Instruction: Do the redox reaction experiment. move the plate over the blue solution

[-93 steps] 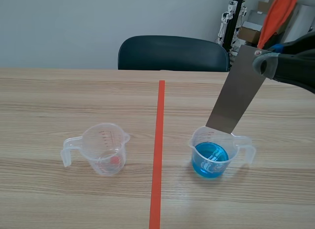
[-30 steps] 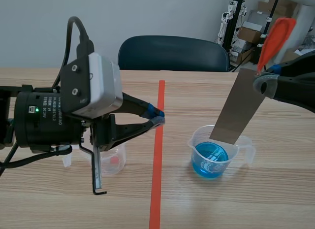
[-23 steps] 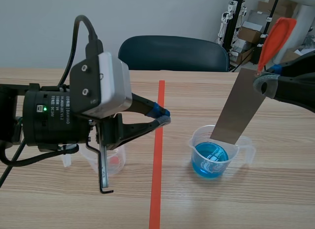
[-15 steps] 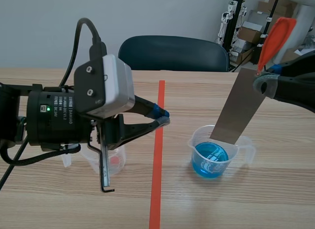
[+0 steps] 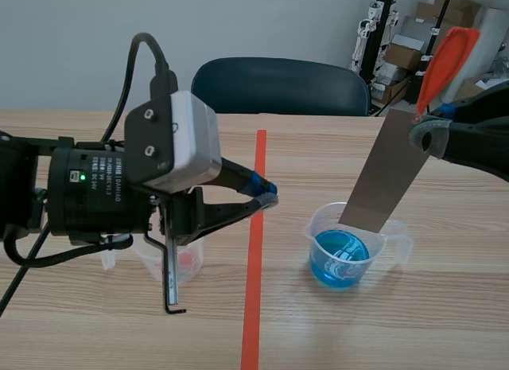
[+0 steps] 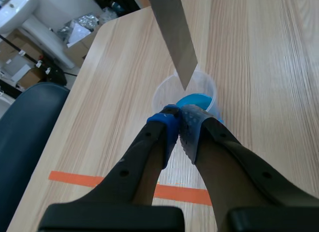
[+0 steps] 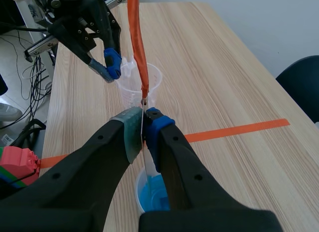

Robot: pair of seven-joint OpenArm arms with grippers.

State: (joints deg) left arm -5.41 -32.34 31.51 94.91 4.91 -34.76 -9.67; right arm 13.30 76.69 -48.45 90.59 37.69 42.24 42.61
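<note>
My right gripper (image 7: 143,123) is clamped tight on the plate (image 5: 386,175) just below its orange handle (image 5: 445,60). The plate hangs tilted, its lower edge at the far rim of the cup (image 5: 318,223) holding the blue solution (image 5: 338,259), right of the tape (image 5: 254,266), toward the tabletop's near edge. My left gripper (image 6: 178,124) is closed on nothing, above the tape. Risks, as I judge them: the plate's edge catches the rim and tips the light cup, spilling solution; the thin plate swivels in my grip; my left arm bumps the other cup (image 5: 187,262) beneath it.
</note>
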